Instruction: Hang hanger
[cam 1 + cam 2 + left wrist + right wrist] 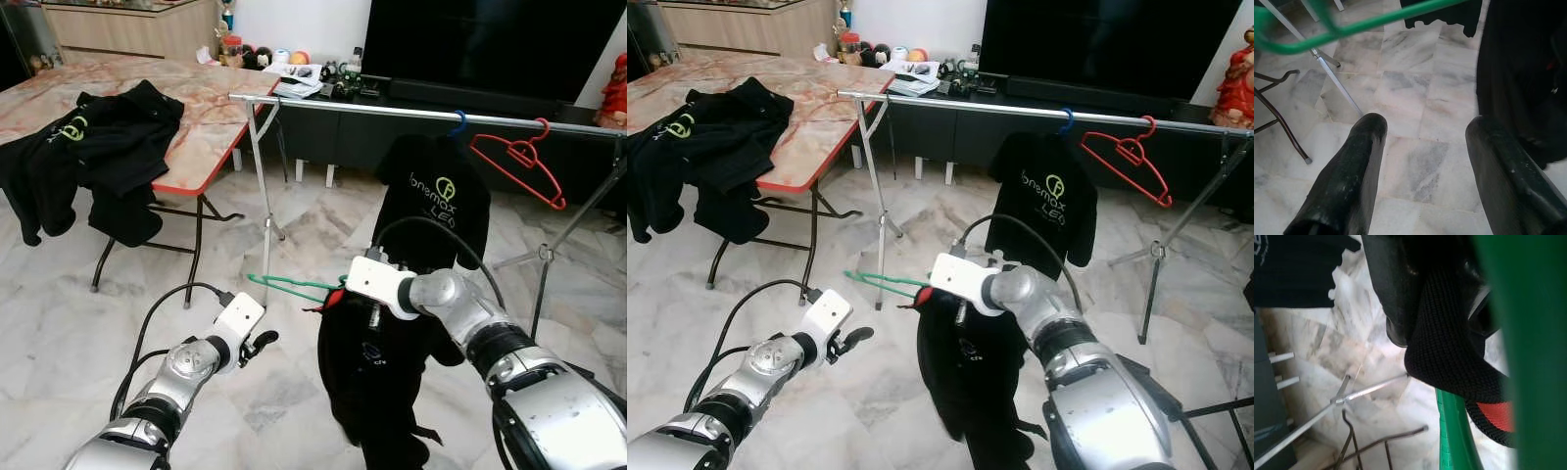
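The right gripper (pixel 338 291) is pinching the green hanger (pixel 294 285) together with the collar of a black shirt (pixel 377 377) (red trim showing at the neckline), holding both below the clothes rail (pixel 392 111). The left gripper (pixel 263 343) is hovering with fingers spread, just below the green hanger. On the clothes rail, another black shirt (pixel 436 196) is hanging; its logo lettering is large enough to read.

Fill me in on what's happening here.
The right pincer holds a green hanger with a black shirt on it, low in front of the clothes rail, not yet hung. The left pincer is open and empty beside it. Another black shirt and a bare red hanger hang on the rail.
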Controlling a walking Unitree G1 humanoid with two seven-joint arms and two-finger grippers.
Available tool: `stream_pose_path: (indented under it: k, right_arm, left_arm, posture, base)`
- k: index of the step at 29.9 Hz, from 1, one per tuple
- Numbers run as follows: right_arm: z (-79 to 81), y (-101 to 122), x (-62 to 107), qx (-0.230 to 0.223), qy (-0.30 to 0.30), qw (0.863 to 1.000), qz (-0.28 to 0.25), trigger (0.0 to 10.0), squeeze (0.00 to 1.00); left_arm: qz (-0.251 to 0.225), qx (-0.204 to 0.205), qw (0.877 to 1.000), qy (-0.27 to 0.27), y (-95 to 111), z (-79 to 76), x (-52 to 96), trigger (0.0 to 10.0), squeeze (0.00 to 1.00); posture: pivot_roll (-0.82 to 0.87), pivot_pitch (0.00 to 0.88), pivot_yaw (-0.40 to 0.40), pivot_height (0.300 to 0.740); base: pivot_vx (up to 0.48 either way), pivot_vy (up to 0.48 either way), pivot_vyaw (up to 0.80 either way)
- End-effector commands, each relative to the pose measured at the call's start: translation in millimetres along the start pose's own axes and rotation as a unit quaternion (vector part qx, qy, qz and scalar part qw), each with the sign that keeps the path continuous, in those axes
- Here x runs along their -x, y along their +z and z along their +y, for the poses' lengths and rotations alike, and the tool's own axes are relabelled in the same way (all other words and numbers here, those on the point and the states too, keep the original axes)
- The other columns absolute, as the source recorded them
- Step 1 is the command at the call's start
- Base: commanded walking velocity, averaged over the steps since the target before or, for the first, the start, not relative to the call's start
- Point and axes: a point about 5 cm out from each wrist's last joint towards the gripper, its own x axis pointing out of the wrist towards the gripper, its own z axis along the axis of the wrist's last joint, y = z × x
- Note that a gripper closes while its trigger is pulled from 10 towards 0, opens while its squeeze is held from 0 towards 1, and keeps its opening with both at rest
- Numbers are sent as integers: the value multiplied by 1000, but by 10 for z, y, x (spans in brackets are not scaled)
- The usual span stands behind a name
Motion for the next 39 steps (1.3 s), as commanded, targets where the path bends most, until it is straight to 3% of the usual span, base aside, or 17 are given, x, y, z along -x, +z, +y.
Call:
stream_pose_path:
  k: [1, 7, 14, 22, 26, 30, 35, 39]
  right_arm:
    - [-183, 245, 71, 9, -26, 999, -46, 10000, 0]
    - [-223, 453, 68, -2, -23, 996, -89, 10000, 0]
    - [-201, 749, 25, -35, -9, 987, -155, 10000, 0]
    - [-143, 881, -24, -44, 2, 983, -177, 10000, 0]
    - [-133, 918, -34, -47, 3, 982, -181, 10000, 0]
    - [-121, 976, -52, -47, 3, 982, -184, 10000, 0]
    - [-131, 989, -50, -46, -1, 982, -183, 10000, 0]
    - [-126, 982, -54, -46, -1, 982, -181, 10000, 0]
  left_arm:
    - [1, 6, 1000, -7, 4, -21, -7, 10000, 0]
    - [-3, 20, 1000, -2, 39, -34, -32, 10000, 0]
    - [-13, 49, 997, 57, 127, 36, -69, 10000, 0]
    - [-26, 76, 989, 128, 236, 129, -97, 10000, 0]
    - [-32, 94, 986, 131, 273, 127, -113, 10000, 0]
    - [-36, 83, 987, 136, 338, 136, -136, 10000, 0]
    - [-6, 36, 986, 163, 280, 202, -106, 10000, 0]
    - [9, 35, 982, 187, 254, 252, -89, 10000, 0]
  posture:
    - [108, 0, -67, 740]
    - [105, 0, -68, 740]
    - [106, 0, -70, 740]
    - [105, 0, -73, 740]
    - [104, 0, -75, 740]
    - [111, 0, -78, 740]
    - [114, 0, -81, 740]
    - [113, 0, -81, 740]
  base:
    - [0, 0, 0]
    - [0, 0, 0]
    - [0, 0, 0]
    - [0, 0, 0]
    - [0, 0, 0]
    - [0, 0, 0]
    - [0, 0, 0]
    - [0, 0, 0]
